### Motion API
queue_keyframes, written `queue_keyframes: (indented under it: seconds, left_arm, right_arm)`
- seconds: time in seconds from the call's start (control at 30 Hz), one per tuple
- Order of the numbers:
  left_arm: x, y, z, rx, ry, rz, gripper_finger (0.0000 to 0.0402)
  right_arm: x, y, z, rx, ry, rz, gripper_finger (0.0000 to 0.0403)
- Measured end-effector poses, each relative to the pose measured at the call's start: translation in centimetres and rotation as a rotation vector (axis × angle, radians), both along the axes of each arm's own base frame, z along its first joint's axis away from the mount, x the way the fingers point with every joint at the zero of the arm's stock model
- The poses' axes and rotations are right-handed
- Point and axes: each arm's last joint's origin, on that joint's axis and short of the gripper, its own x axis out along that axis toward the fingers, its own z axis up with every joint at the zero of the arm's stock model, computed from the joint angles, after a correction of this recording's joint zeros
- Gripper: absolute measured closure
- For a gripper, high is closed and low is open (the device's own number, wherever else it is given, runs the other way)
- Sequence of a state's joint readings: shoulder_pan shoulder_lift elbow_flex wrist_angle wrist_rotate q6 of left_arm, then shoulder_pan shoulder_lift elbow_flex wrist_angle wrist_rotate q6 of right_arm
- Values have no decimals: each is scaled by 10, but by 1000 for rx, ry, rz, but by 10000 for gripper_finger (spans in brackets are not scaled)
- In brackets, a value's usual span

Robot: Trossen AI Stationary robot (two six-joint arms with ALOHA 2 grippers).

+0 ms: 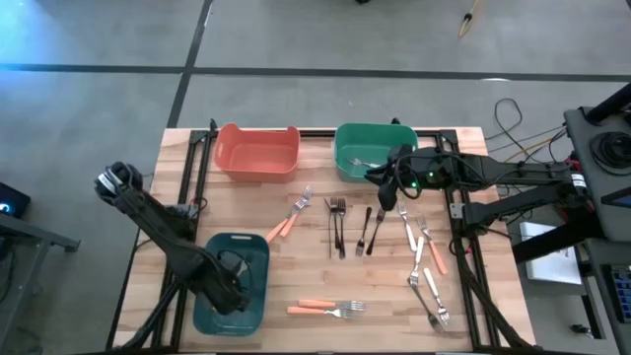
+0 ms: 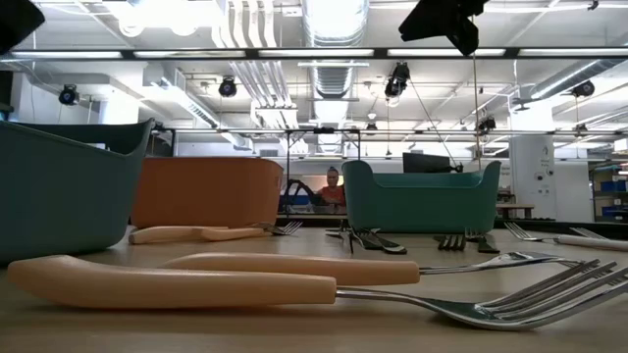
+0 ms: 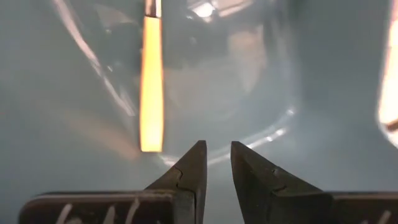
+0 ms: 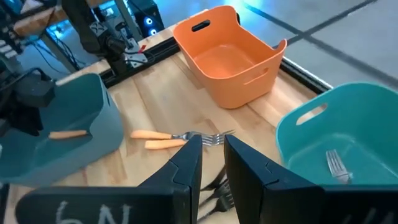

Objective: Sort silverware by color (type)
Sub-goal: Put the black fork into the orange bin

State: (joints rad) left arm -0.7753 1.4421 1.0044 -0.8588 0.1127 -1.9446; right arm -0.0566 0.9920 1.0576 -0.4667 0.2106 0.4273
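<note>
Left gripper [image 1: 229,288]: we found it inside the dark teal bin [image 1: 258,251], its tapered black fingers [image 3: 194,168] narrowly parted and empty; one orange-handled utensil [image 3: 151,81] lay on the bin's glossy floor just ahead. Right gripper [image 1: 386,192]: it hung by the green bin [image 1: 345,138], fingers narrowly apart, holding nothing. Across the wooden table [image 1: 296,266] we logged orange-handled forks [image 1: 286,225], matte black forks [image 1: 338,225] and white-handled pieces [image 1: 416,258]; one fork [image 4: 336,163] lay in the green bin. The orange bin [image 1: 258,151] was smooth and round-cornered.

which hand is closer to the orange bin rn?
Right. The right hand hovers by the green bin, one bin over from the orange bin; the left hand is over the dark teal bin.
</note>
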Motion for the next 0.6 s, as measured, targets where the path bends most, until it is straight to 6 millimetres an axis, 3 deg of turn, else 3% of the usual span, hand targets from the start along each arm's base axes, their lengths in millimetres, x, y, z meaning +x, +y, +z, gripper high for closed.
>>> queue_keyframes:
  seconds: [0.2,0.3,0.47,0.6]
  left_arm:
    - [0,6,38,-27,-120,-32,345]
    - [1,13,62,42,-227,-40,345]
    - [12,40,101,234,-385,-61,345]
    - [23,64,120,354,-423,-132,355]
  right_arm:
    - [0,1,0,203,-55,-66,344]
    - [3,3,2,294,-94,-41,344]
    - [19,5,3,388,-157,-3,344]
    - [36,5,3,433,-111,0,344]
